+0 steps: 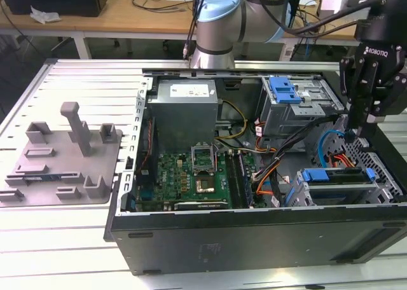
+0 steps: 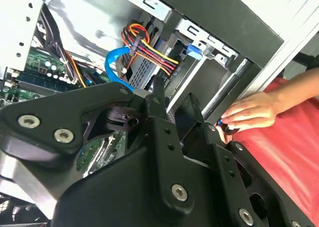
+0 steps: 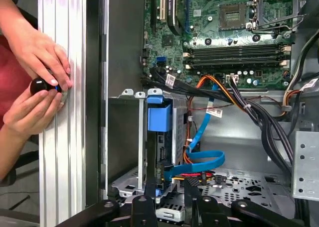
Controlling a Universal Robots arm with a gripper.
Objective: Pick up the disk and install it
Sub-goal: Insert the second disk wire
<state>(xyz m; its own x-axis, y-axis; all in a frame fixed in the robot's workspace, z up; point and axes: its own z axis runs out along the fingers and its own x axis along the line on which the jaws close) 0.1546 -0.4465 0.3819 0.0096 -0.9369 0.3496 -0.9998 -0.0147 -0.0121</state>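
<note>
The disk [image 1: 337,175] stands on edge in the grey cage at the case's front corner, on the exterior view's right, and its blue carrier shows along the top. In the first wrist view the disk [image 3: 159,120] sits in the cage slot with the blue carrier end facing the camera. A bit of that blue [image 2: 194,51] also shows in the second wrist view. My gripper [image 1: 355,130] hangs just above and behind the cage. Its black fingers [image 3: 192,194] stand apart, and the gripper [image 3: 170,197] is open with nothing between them.
A blue flat cable [image 3: 199,160] and a red-yellow wire bundle [image 2: 149,43] run beside the cage. The motherboard [image 1: 191,172] fills the case middle. A second cage with a blue latch [image 1: 284,89] stands farther back. A person's hands [image 3: 40,82] hold a black knob at the table rail. A grey fixture plate [image 1: 63,156] lies on the exterior view's left.
</note>
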